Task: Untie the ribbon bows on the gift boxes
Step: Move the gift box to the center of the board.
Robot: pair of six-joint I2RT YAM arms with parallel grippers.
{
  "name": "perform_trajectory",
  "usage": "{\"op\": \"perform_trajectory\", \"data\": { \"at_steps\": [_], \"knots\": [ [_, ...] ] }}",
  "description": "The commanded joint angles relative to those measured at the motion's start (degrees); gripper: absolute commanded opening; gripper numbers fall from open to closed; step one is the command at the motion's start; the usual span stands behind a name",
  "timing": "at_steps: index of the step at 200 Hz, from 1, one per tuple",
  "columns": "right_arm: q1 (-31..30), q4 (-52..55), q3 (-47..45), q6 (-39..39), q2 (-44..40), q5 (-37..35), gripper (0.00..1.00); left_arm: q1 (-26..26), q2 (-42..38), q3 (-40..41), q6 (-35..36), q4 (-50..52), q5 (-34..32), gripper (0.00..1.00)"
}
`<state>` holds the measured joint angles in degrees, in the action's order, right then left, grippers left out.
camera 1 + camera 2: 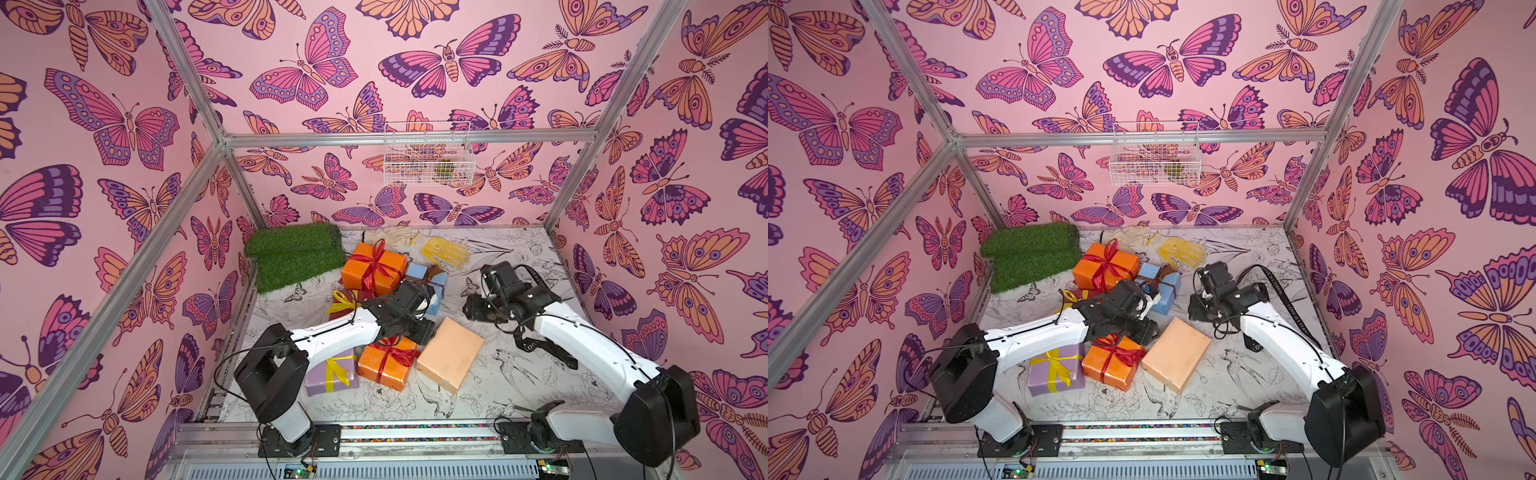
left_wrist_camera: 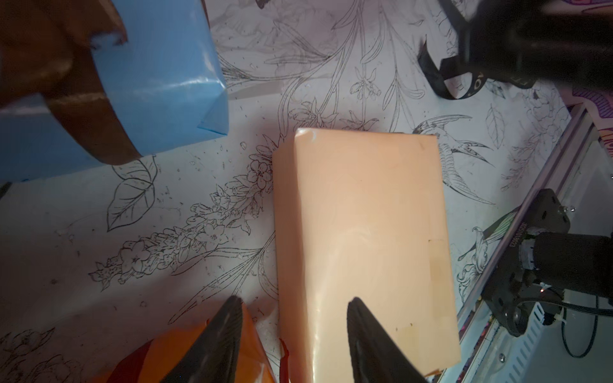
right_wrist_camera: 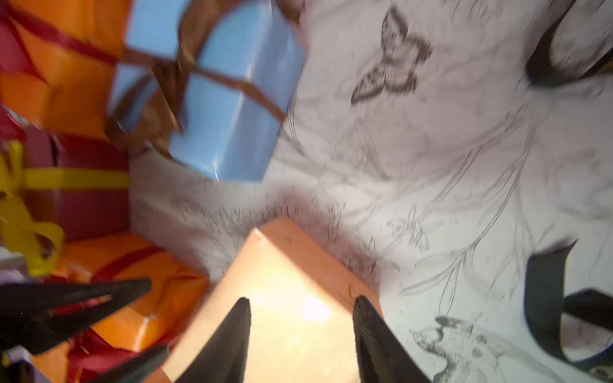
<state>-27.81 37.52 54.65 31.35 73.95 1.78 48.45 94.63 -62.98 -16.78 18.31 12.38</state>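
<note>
Left gripper (image 2: 295, 300), jaws parted and nothing held, was poised over the peach box (image 2: 361, 232); the right gripper (image 3: 302, 300) was likewise empty over its corner. That box was bare and the black ribbon (image 1: 536, 345) lay loose near it, so one bow was judged done. Next, a tail of the red bow (image 1: 392, 353) on the orange box (image 1: 401, 374) just beside the peach box should be pinched and pulled. Only the right wrist view showed the dark red box (image 3: 83, 205) clearly; in both top views it was mostly masked by the left arm.
</note>
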Motion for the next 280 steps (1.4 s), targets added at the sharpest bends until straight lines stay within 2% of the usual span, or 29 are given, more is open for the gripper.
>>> {"op": "perform_trajectory", "data": {
  "at_steps": [1, 18, 42, 94, 122, 152, 199, 234, 280],
  "knots": [
    [-1.6, 1.6, -3.6, 5.1, -1.9, -2.7, 0.52, 0.4, 2.2, -1.3, 1.6, 1.3, 1.8, 0.54],
    [-3.6, 1.7, -5.5, 6.8, -3.2, -3.3, 0.53, 0.4, 2.8, -1.9, 2.2, 1.2, 3.1, 0.54],
    [-6.5, 2.1, -8.5, 10.1, -6.7, -4.8, 0.59, 0.4, 3.4, -2.6, 2.3, 1.2, 3.9, 0.55],
    [-8.2, -0.4, -16.8, 15.9, -13.3, -2.1, 0.59, 0.7, 7.0, -4.5, 1.2, 1.2, 6.3, 0.55],
    [-8.2, -4.0, -19.7, 16.4, -13.7, 2.4, 0.59, 1.0, 7.4, -4.0, -0.9, 1.2, 5.4, 0.55],
    [-8.2, -10.7, -22.2, 18.0, -13.0, 5.8, 0.58, 1.3, 8.3, -4.4, -2.0, 1.2, 7.6, 0.55],
    [-7.7, -13.6, -21.4, 18.5, -11.3, 2.8, 0.51, 2.5, 11.1, -8.1, -4.2, 1.2, 10.7, 0.5],
    [-4.2, -13.3, -20.6, 16.1, -11.0, 2.1, 0.49, 2.5, 11.8, -8.9, -5.6, -0.4, 9.7, 0.48],
    [7.5, -13.3, -16.2, 7.8, -5.2, 6.1, 0.47, 2.5, 17.6, -15.2, -7.5, -5.5, 10.6, 0.46]
  ]
}}
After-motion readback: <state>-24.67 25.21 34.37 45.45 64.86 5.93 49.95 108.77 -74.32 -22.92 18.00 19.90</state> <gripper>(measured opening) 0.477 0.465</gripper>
